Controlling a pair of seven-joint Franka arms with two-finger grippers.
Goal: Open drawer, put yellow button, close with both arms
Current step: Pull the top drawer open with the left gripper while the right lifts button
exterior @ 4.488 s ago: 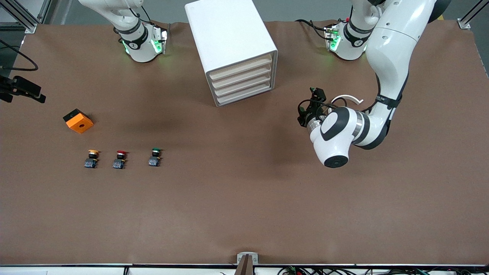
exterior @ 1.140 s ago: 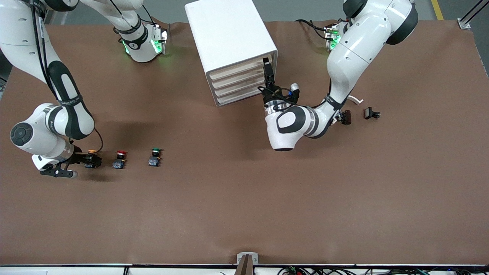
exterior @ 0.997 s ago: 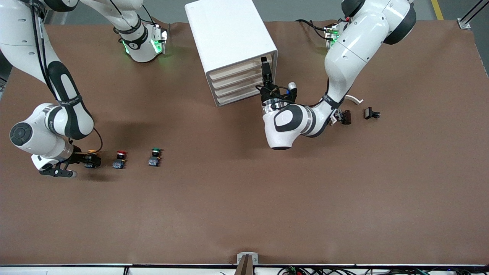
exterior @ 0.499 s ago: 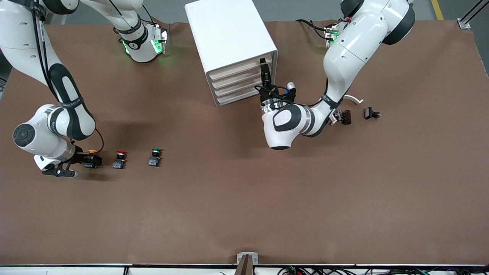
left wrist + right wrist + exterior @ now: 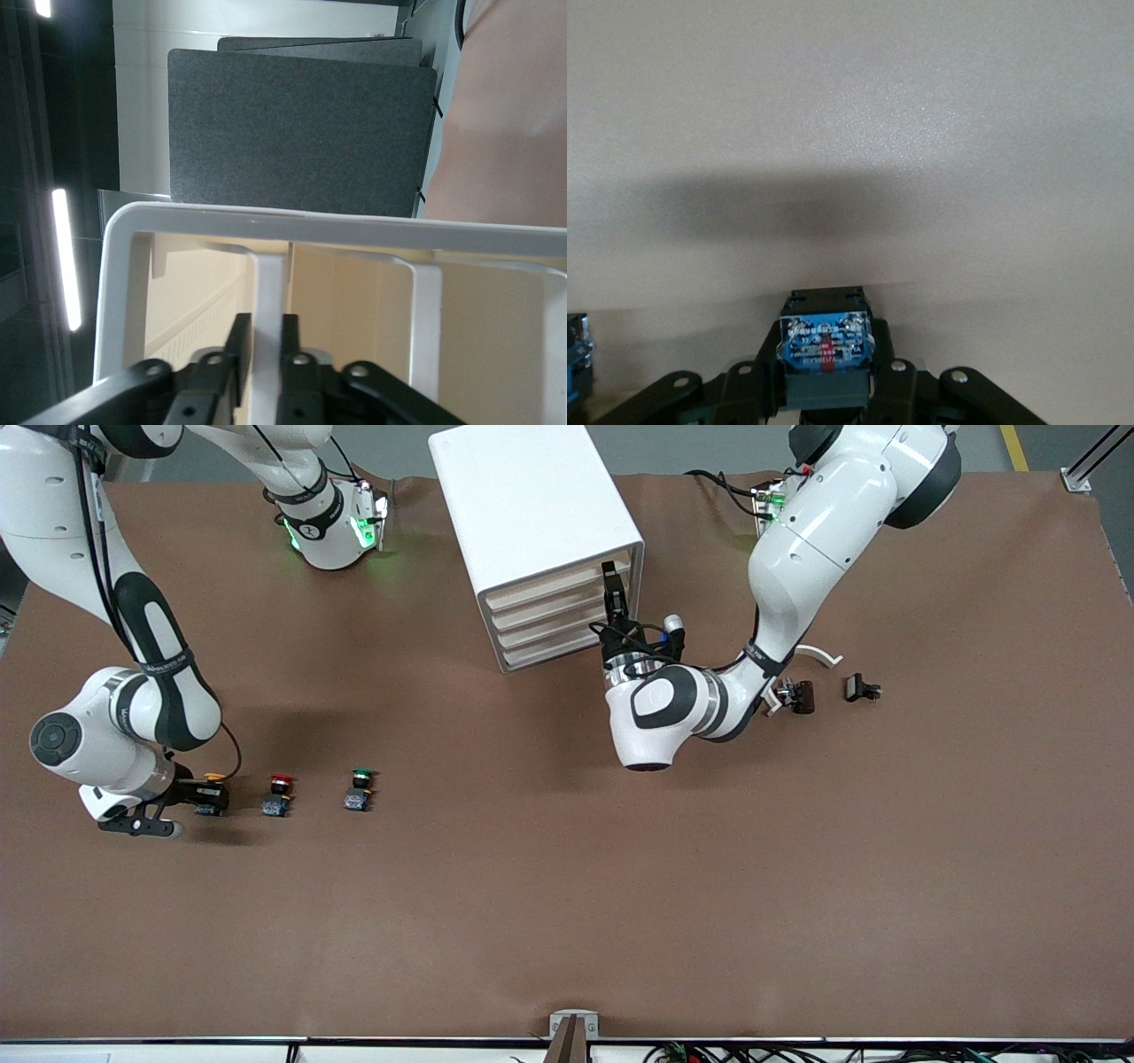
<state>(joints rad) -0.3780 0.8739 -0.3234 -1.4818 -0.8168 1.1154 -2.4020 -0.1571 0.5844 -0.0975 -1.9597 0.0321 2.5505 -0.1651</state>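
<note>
The left pincer (image 5: 609, 576) sits at the top drawer (image 5: 558, 584) of the white cabinet (image 5: 532, 505), at the end toward the left arm's side, its fingers (image 5: 237, 350) closing on the thin white front lip of the drawer (image 5: 266, 292). The drawer looks shut, so it must be pulled toward the front camera, along the forearm's line. The right pincer (image 5: 202, 795) is low on the worktop (image 5: 567, 886), clamped on the yellow button (image 5: 213, 779), which stands beside the red-capped button (image 5: 280, 784), well apart from the cabinet.

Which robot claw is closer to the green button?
Right. The right claw grips the yellow button, two buttons from the green button; the left claw is at the drawer.
</note>
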